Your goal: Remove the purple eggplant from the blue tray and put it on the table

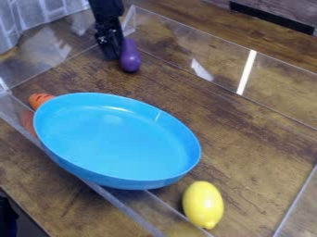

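My arm [106,11] is cut off by the top edge; the tray [74,153] hides most of an orange thing [40,99].

From my gripper [109,43], only the purple eggplant [129,57] crowds it; bare table [235,120] lies open beyond.
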{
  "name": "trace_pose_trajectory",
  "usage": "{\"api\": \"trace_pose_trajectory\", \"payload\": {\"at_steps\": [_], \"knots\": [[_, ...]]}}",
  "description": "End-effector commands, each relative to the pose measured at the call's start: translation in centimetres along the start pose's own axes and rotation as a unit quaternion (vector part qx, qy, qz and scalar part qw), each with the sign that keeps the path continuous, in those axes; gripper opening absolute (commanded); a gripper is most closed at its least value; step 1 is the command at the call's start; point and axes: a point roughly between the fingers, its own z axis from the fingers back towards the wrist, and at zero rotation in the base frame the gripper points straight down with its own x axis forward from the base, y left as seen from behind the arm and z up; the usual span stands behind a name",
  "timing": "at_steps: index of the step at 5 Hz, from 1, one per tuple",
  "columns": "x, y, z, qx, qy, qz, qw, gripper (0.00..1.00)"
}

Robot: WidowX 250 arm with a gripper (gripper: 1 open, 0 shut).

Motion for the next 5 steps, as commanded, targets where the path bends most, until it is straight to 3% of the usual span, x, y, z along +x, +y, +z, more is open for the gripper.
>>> {"api": "trace_pose_trajectory", "payload": {"at_steps": [1,3,5], "knots": [[-0.6,0.1,0.1,-0.003,-0.002,-0.028,0.9996,1.0],[-1.0,0.0,-0.2,-0.023,-0.005,-0.09,0.9957,1.0],[1.7,-1.3,-0.7,-0.028,-0.006,-0.102,0.9943,1.0]]}}
